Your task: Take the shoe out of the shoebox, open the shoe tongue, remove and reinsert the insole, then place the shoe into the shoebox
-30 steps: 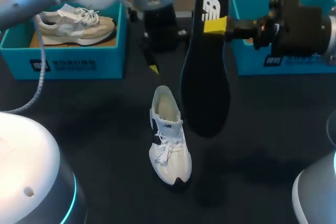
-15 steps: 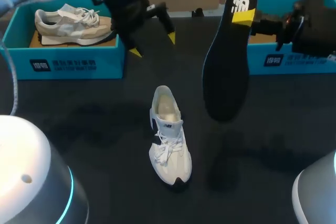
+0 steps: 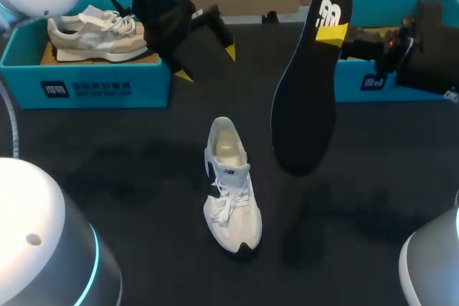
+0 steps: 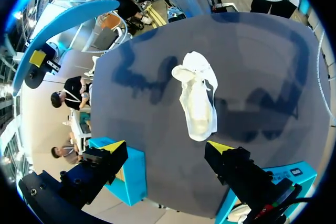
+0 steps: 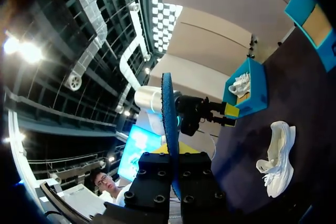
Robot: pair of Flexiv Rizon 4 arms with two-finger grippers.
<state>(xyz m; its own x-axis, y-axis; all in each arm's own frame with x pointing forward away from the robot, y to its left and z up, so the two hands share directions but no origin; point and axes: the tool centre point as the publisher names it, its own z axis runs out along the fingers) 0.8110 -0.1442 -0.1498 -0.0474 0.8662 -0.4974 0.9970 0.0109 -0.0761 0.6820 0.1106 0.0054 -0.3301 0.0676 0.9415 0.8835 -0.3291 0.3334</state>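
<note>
Clamps insole [image 3: 305,91] by its logo end in right fingers [image 3: 332,31], aloft right of white shoe [image 3: 231,188] on tabletop [image 3: 129,155], clear of it. Holds left fingers [image 3: 206,63] spread wide, empty, beyond shoe's heel.

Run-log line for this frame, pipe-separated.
phase: insole out | right gripper: shut on insole, held aloft | left gripper: open, empty | white shoe: upright on table

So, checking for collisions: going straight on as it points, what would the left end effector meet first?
Probably the white shoe, lying on the table ahead of the left end effector; depth is unclear.
</note>
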